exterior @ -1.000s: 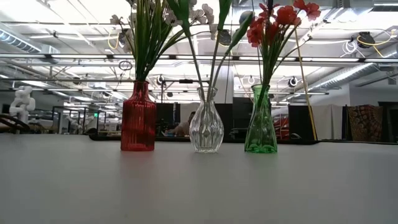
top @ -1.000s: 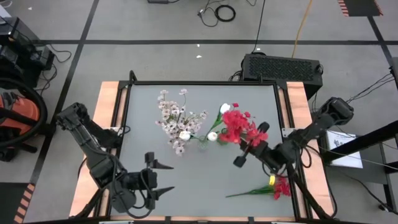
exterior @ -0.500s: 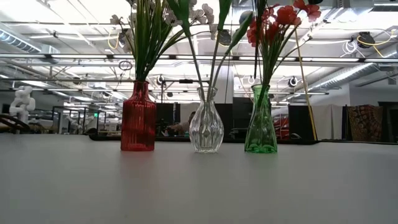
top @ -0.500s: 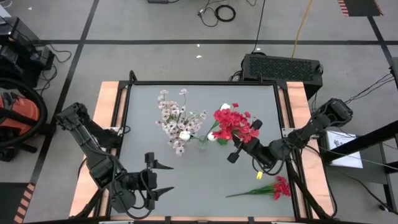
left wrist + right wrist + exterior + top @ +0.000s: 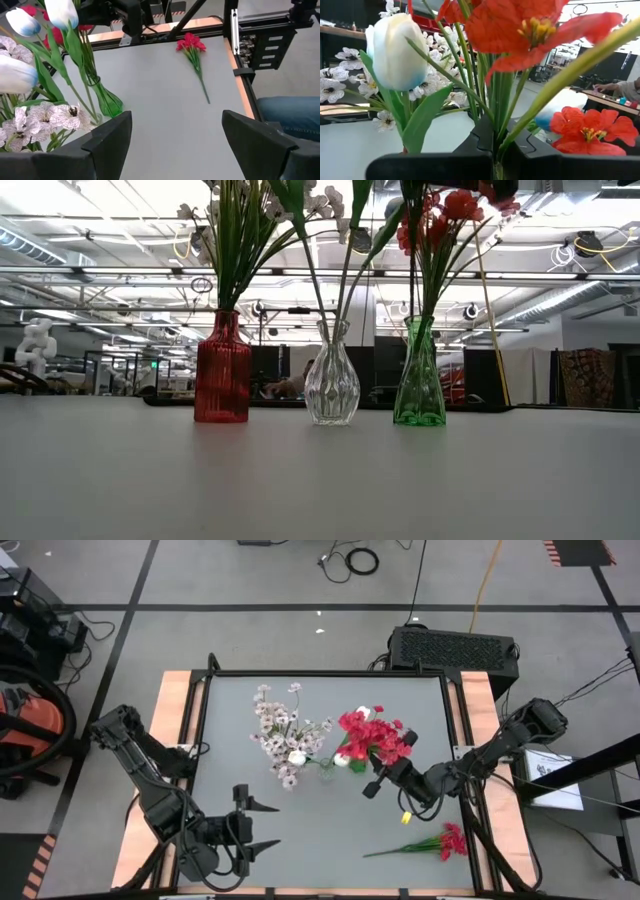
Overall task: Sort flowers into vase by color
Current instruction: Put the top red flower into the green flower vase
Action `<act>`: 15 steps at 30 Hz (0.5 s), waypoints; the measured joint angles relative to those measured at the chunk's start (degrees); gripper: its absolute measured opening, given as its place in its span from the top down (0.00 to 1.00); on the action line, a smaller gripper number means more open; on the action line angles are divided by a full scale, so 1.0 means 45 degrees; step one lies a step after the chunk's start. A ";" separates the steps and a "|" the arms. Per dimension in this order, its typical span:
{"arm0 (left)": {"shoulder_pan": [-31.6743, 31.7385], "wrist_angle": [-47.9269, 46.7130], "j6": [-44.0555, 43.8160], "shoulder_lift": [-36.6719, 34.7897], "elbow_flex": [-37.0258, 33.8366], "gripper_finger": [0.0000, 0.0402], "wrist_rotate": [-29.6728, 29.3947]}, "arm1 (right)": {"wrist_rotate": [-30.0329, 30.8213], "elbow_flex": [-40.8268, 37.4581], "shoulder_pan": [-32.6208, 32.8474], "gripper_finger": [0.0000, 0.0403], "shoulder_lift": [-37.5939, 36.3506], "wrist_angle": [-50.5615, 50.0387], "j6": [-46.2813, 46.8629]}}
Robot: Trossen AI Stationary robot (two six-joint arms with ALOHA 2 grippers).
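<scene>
A red flower sprig (image 5: pixel 362 729) was held, apparently clamped, by the right gripper (image 5: pixel 374 778) above the green vase (image 5: pixel 418 384); the left gripper's (image 5: pixel 262 826) jaws were spread.

Three vases stood in a row on the grey table (image 5: pixel 320 480): a red ribbed vase (image 5: pixel 222 370) with pinkish-white sprigs (image 5: pixel 240 230), a clear vase (image 5: pixel 332 380) holding green stems, and a green vase (image 5: pixel 419 375) with red flowers (image 5: pixel 440 215). Something dark showed at the top edge over the red blooms.

My right gripper (image 5: pixel 378 772) reaches in from the right edge toward the table's middle, arm stretched high, its fingers closed on green stems. My left gripper (image 5: pixel 262 825) waits near the front left corner, fingers spread wide apart.
</scene>
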 joint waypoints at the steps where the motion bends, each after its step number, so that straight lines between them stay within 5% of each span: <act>1: 0.0000 0.0000 0.0000 0.0000 0.0000 0.22 0.0000 | 0.0028 0.0000 0.0000 0.99 0.0000 -0.0015 0.0095; 15: 0.0000 0.0002 0.0000 0.0000 0.0000 0.22 0.0005 | -0.0003 0.0000 -0.0476 0.92 0.0000 -0.2666 0.3027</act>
